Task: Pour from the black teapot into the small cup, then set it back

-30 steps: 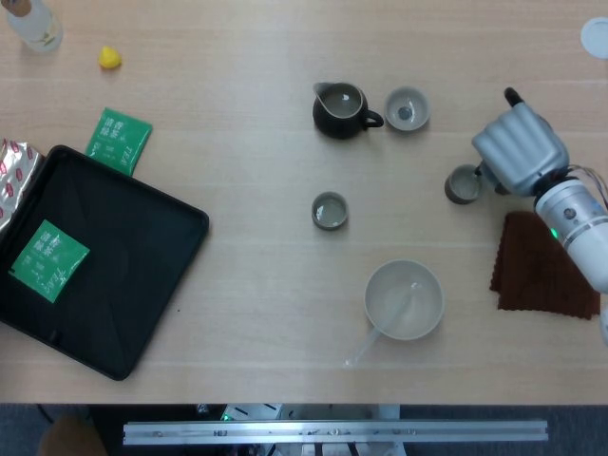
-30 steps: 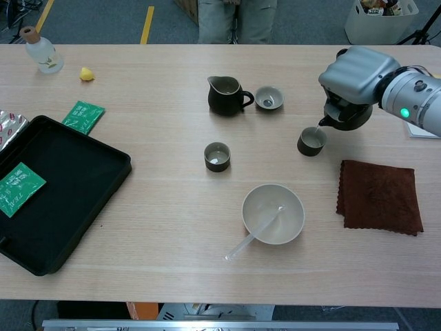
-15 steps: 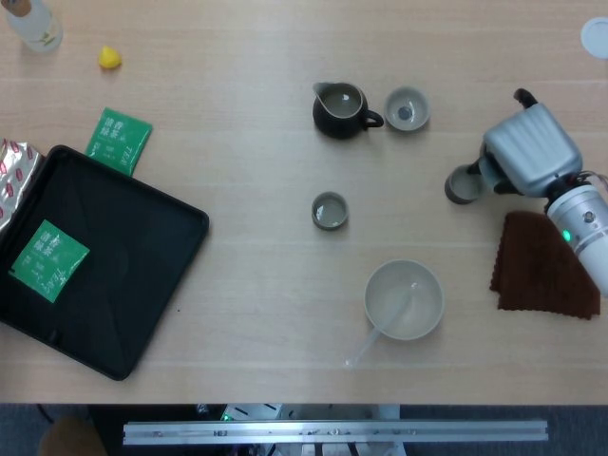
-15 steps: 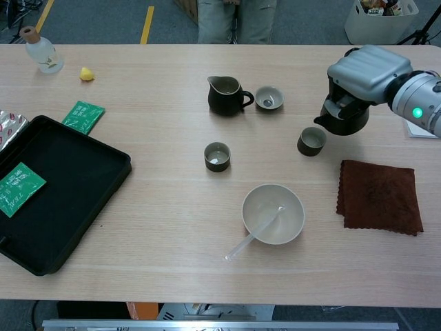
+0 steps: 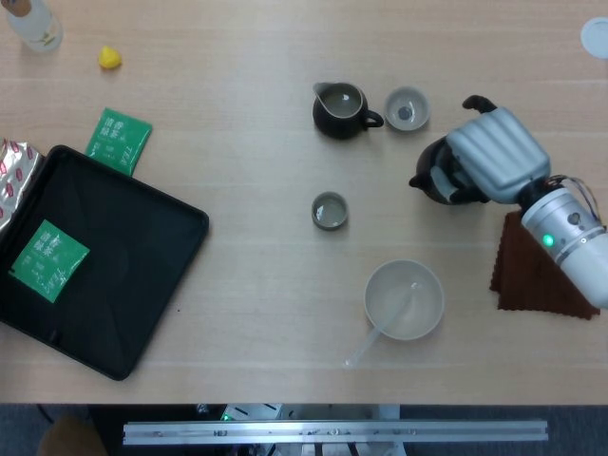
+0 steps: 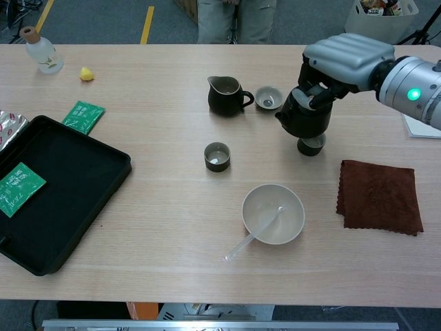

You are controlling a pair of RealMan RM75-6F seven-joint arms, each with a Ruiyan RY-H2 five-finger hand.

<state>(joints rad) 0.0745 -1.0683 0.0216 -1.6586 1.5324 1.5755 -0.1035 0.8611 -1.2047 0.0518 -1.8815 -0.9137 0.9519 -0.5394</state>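
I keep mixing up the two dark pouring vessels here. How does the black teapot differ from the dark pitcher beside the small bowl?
The black teapot is held up by the right hand, over a small cup; the dark pitcher stands alone on the table. The teapot's top is hidden under the hand; the pitcher's mouth is open. The teapot looks rounder, the pitcher narrower. Both are dark.

Overhead head view — oblique chest view

You see a black teapot point(image 6: 304, 116) under your silver-grey right hand point(image 6: 342, 53), a dark brown cloth point(image 6: 380, 195) beside it, a black tray point(image 6: 65, 185) holding a green packet point(image 6: 16, 187), all but the teapot on the pale wood-grain table point(image 6: 151, 234).
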